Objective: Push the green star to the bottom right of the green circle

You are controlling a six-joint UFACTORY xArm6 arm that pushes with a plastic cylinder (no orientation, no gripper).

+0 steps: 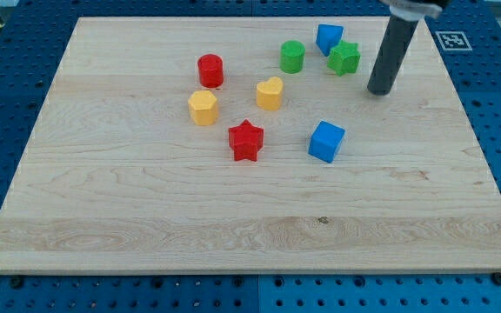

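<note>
The green star (344, 58) lies near the view's top right of the wooden board, just right of the green circle (292, 56) and touching or nearly touching a blue block (328, 38) above it. My tip (379, 90) is the lower end of the dark rod, standing a little right of and below the green star, apart from it.
A red cylinder (210, 70), a yellow heart (270, 93), a yellow block (203, 108), a red star (245, 140) and a blue cube (326, 141) lie around the board's (103, 217) middle. Blue pegboard surrounds the board.
</note>
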